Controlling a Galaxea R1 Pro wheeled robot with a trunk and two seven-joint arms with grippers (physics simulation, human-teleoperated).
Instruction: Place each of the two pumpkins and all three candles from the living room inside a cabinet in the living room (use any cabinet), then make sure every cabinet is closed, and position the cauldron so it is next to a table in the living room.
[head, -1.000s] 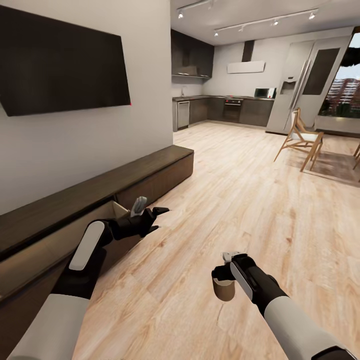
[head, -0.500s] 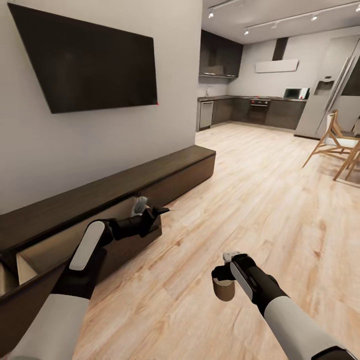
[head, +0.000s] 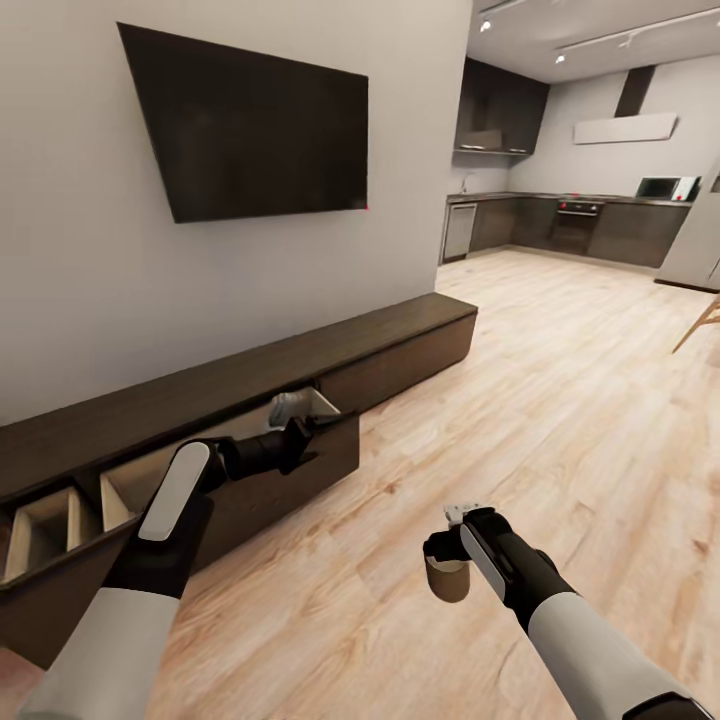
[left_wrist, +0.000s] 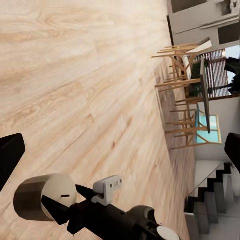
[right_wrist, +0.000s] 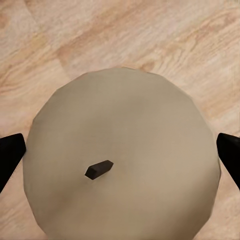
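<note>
Floorboards (head: 560, 400) stretch bare from the robot toward the kitchen in the head view; the cabinet (head: 400, 345) runs along the wall, one drawer (head: 300, 455) pulled out under the left end effector (head: 318, 432), fingers spread. The right end effector (head: 447, 562) clenches a candle (head: 447, 580) above the floor. Left wrist view: the same candle (left_wrist: 42, 197), gripped. Right wrist view: the candle (right_wrist: 122, 155) sits between both fingertips.

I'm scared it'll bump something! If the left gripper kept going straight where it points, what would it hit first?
Probably nothing nearby: the left gripper points out over bare wooden floor. The dining chairs stand far off along that line, though depth is unclear.
</note>
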